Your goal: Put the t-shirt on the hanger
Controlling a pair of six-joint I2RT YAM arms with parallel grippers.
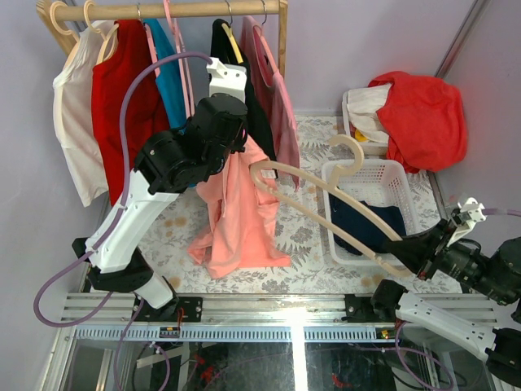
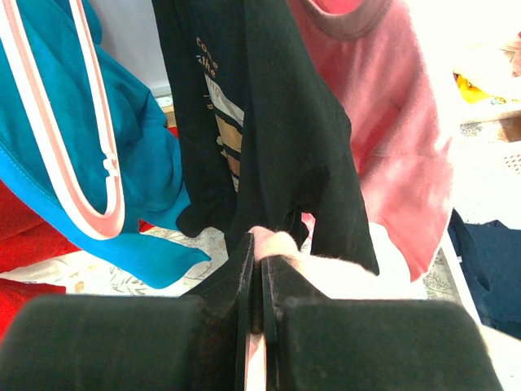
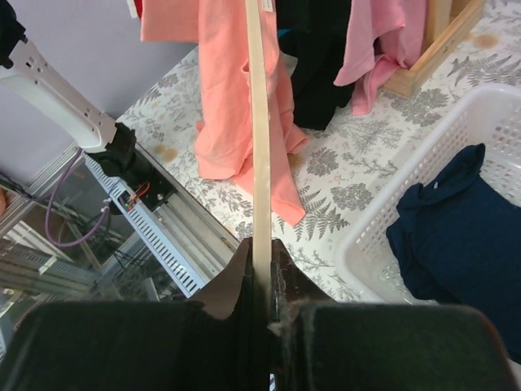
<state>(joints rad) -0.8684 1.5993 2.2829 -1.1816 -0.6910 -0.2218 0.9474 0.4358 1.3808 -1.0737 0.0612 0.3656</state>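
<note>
- Top external: left gripper (image 1: 238,149) held high, jaws pinched on the t-shirt (image 1: 240,213); the cloth hangs limp, its hem on the table (image 1: 175,221).
- Right gripper (image 1: 413,259) is clamped on one end of the hanger (image 1: 326,191); the far tip meets the shirt's upper edge.

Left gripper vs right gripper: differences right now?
Left gripper pinches soft cloth of the t-shirt; right gripper clamps the stiff bar of the hanger. Left gripper is up by the clothes rail, the t-shirt trailing down to the table; right gripper is near the white basket, at the table's near edge. Shared: both shut, each holding one thing.
</note>
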